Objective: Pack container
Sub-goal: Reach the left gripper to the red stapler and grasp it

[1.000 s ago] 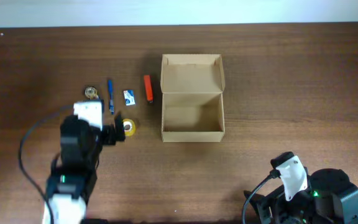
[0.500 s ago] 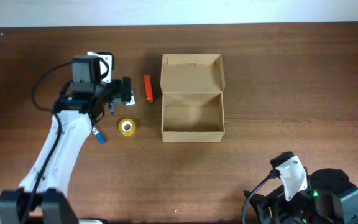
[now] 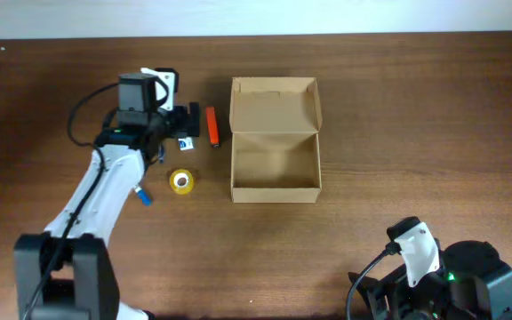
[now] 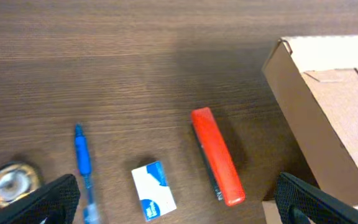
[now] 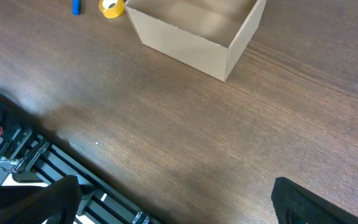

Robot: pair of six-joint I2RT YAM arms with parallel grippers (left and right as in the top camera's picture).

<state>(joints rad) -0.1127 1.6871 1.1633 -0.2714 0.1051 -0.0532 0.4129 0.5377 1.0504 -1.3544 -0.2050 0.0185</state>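
1. Over the last second the left arm (image 3: 105,191) was swung from the near-left part of the counter (image 3: 398,116) out to the row of small items left of the container (image 3: 274,167). The container and the right arm (image 3: 443,271) were left where they had been.
2. The left tool (image 4: 176,183) was seen hanging above those items with its fingers (image 4: 48,199) spread wide and nothing held between them.
3. The right tool (image 5: 176,193) was parked high at the near-right corner, its fingers likewise set far apart and empty.
4. The container was placed near the middle of the counter, its lid (image 3: 274,105) folded back on the far side and its inside bare.
5. Just left of the container a red marker (image 4: 216,155) was laid on the counter. Further left came a white-and-blue packet (image 4: 154,190), a blue pen (image 4: 82,158) and a silver roll (image 4: 11,183), all apart from one another.
6. A yellow tape roll (image 3: 181,181) was set nearer the robot, with a short blue item (image 3: 142,195) to its left.
7. The counter was shown as dark brown wood grain with a dull sheen.
8. A pale strip (image 3: 238,18) was seen beyond its far edge; what it was could not be told.
9. A black slatted frame (image 5: 23,155) was seen past the near edge in the right wrist view.
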